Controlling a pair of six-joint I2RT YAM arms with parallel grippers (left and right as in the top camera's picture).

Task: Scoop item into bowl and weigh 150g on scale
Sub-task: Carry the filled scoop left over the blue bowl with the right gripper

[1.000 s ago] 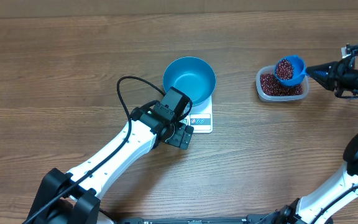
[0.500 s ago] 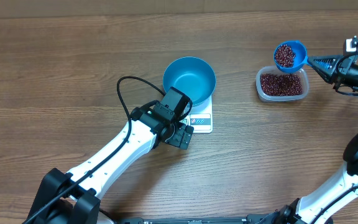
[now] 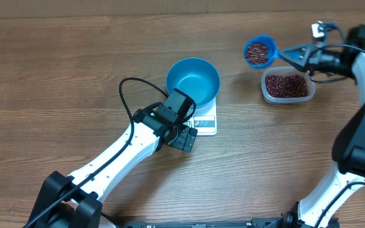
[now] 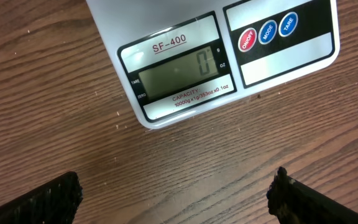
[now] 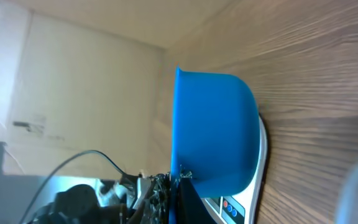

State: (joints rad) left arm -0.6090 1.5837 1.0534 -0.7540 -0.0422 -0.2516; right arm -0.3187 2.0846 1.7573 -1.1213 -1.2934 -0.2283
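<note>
Beans [image 3: 256, 52]: loose, light, easily spilled; carried in scoop [image 3: 259, 51], apart from bowl [image 3: 193, 82], not yet above it. Scoop handle clamped by right end effector [image 3: 304, 54]; scoop to be kept level. Left end effector [image 3: 185, 137] spread wide, empty, near bowl.

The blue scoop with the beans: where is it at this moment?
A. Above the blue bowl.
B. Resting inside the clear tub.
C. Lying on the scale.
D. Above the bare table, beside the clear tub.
D: in the overhead view the scoop, held by the right hand, is over bare wood, outside the tub and short of the bowl.
</note>
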